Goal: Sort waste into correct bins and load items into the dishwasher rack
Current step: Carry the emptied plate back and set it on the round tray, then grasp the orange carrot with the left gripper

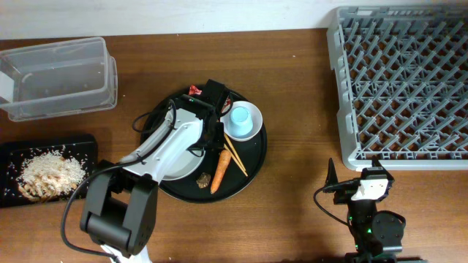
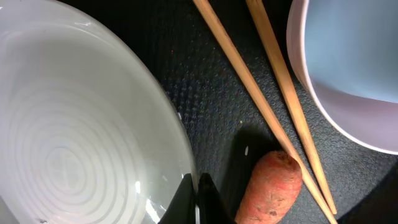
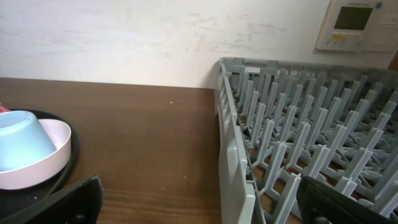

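My left gripper [image 1: 213, 142] is over the large round black tray [image 1: 256, 150]. In the left wrist view its jaws [image 2: 196, 199] are shut at the rim of the white bowl [image 2: 74, 124], with the orange carrot [image 2: 273, 186] just to their right. Two wooden chopsticks [image 2: 261, 93] lie between the carrot and the light-blue cup [image 2: 348, 62]. A red wrapper [image 1: 195, 90] lies at the tray's far edge. Rice [image 1: 50, 174] lies in the flat black tray [image 1: 84, 142]. My right gripper [image 3: 205, 208] is open and empty at the near-left corner of the grey rack [image 1: 402, 80]. No tissue shows.
The clear plastic tub [image 1: 58, 77] stands at the far left, behind the flat black tray. A brown food bit [image 1: 203, 179] lies on the round tray near the carrot's tip. The rack's front wall [image 3: 233, 155] rises just ahead of the right gripper.
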Motion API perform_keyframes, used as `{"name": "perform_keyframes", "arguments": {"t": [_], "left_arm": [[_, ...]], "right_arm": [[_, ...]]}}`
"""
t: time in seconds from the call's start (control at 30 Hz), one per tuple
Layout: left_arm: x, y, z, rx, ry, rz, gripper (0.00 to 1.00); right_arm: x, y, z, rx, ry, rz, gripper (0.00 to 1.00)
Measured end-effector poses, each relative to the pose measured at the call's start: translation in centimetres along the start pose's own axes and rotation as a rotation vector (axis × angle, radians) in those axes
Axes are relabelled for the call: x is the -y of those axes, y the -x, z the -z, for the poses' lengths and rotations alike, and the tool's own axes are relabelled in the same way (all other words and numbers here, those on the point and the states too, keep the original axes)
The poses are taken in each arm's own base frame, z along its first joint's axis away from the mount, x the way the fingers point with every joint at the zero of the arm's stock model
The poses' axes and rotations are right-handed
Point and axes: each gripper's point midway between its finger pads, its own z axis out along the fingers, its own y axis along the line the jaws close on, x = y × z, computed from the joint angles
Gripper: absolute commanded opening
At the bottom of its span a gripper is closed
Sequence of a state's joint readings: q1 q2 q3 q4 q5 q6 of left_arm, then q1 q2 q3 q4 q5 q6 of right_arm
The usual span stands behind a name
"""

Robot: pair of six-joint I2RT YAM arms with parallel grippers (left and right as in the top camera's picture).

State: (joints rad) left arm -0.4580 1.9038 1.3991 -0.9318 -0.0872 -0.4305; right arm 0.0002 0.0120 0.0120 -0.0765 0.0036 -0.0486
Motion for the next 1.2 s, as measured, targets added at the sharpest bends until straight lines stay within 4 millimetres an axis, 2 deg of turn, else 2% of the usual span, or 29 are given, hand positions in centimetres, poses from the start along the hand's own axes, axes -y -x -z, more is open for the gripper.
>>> {"name": "perform_keyframes", "arguments": {"t": [0.33, 0.43, 0.47, 0.5, 0.57, 0.63, 0.7, 0.8, 0.9, 0.97, 1.03, 1.2], "left_arm": [[-0.4, -0.8, 0.2, -0.036, 0.016, 0.001, 0.22], [-0.5, -1.1, 1.1, -0.06, 0.023, -0.002, 0.23], [-0.3, -1.0, 1.6, -0.063, 0.019, -0.003, 0.25], [-0.1, -0.9, 2.1, -0.065, 0.012, -0.005, 0.32], [0.8, -0.7, 2.9, -0.067, -0.02, -0.023, 0.5], [2.1, -1.4, 3.2, -0.092, -0.063, -0.051, 0.59], [2.9, -2.2, 3.3, -0.112, -0.077, -0.073, 0.62], [4.2, -3.0, 3.5, -0.122, -0.09, -0.111, 0.61], [5.2, -3.7, 3.4, -0.121, -0.094, -0.147, 0.48], [5.6, -4.1, 3.0, -0.118, -0.094, -0.162, 0.45], [5.5, -4.5, 2.3, -0.121, -0.087, -0.171, 0.41], [4.6, -4.9, 0.4, -0.108, -0.044, -0.174, 0.4]], "right_arm": [[0.0, 0.0, 0.0, 0.0, 0.0, 0.0, 0.98], [0.0, 0.0, 0.0, 0.0, 0.0, 0.0, 0.98], [0.0, 0.0, 0.0, 0.0, 0.0, 0.0, 0.98], [0.0, 0.0, 0.0, 0.0, 0.0, 0.0, 0.98], [0.0, 0.0, 0.0, 0.0, 0.0, 0.0, 0.98], [0.0, 0.0, 0.0, 0.0, 0.0, 0.0, 0.98], [0.0, 0.0, 0.0, 0.0, 0.0, 0.0, 0.98], [0.0, 0.0, 0.0, 0.0, 0.0, 0.0, 0.98], [0.0, 0.0, 0.0, 0.0, 0.0, 0.0, 0.98], [0.0, 0.0, 0.0, 0.0, 0.0, 0.0, 0.98], [0.0, 0.0, 0.0, 0.0, 0.0, 0.0, 0.99], [0.0, 0.0, 0.0, 0.0, 0.0, 0.0, 0.98]]}}
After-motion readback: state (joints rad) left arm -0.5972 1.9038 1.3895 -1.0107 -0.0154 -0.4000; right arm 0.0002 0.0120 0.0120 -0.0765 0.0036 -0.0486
